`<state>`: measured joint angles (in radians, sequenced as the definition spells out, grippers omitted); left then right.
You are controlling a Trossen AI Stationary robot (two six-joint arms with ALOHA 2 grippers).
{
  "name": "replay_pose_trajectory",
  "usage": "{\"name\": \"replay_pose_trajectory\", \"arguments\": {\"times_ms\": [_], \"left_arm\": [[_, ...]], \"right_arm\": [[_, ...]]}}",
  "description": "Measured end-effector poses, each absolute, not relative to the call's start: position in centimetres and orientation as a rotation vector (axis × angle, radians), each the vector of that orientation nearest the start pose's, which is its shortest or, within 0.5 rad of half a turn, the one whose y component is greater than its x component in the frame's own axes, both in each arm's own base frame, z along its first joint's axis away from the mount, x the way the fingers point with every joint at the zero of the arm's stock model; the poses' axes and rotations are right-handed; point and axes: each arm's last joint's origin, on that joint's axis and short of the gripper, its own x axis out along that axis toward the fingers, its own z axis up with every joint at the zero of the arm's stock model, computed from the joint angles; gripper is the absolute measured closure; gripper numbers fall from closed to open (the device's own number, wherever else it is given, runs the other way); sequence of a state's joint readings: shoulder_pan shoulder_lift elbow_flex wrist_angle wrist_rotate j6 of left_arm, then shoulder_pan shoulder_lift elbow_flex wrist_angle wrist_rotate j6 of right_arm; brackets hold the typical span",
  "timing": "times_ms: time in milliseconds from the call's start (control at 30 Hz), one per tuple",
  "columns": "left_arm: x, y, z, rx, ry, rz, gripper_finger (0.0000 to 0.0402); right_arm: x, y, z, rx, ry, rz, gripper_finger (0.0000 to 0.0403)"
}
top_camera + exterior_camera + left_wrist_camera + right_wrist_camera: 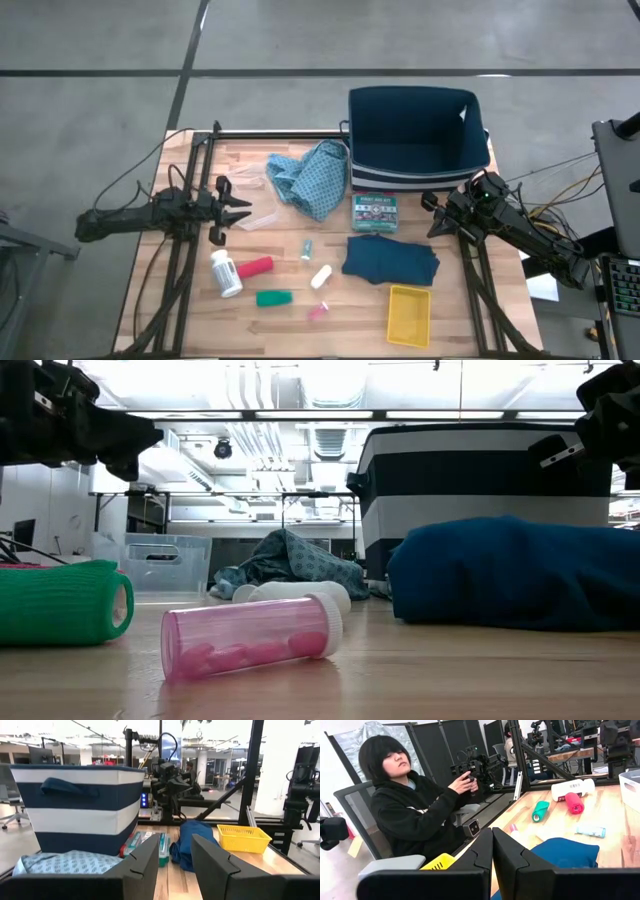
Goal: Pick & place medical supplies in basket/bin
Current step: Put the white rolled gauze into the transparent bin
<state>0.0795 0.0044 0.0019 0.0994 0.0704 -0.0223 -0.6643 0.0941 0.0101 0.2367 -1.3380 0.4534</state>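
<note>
While both arms are held above the table's side edges, nothing is gripped: the left gripper (243,210) is seen with a gap between its fingers, and the right gripper (432,215) is pressed fully closed. The supplies are spread on the table (180,320): the white bottle (225,273) beside the red roll (255,267), the green roll (273,298) nearby, the light-blue cloth (312,178) just beside the striped basket (417,140), and the dark teal cloth (390,259) near the yellow tray (409,313). A seated person (407,807) is seen beyond the table.

- The right gripper (492,851) has its fingers pressed together, holding nothing.
- Beyond it lies the teal cloth (565,851).
- Farther off lie the white bottle (572,788), red cylinder (574,803) and green cylinder (540,811).
- A person (415,815) in black sits beside the table (607,815).
</note>
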Motion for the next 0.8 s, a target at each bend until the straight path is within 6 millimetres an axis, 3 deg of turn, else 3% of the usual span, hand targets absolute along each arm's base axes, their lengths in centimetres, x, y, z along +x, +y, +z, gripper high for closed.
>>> {"name": "replay_pose_trajectory", "arguments": {"times_ms": [400, 800], "left_arm": [[9.6, 0.6, 18.0, 0.014, -0.125, 0.009, 0.0284], [9.7, 0.6, 20.9, 0.045, -0.127, 0.011, 0.0284]], "right_arm": [[8.0, -2.7, 17.9, 0.305, 0.07, 0.676, 0.0394], [8.0, -2.7, 17.9, 0.305, 0.07, 0.676, 0.0394]]}}
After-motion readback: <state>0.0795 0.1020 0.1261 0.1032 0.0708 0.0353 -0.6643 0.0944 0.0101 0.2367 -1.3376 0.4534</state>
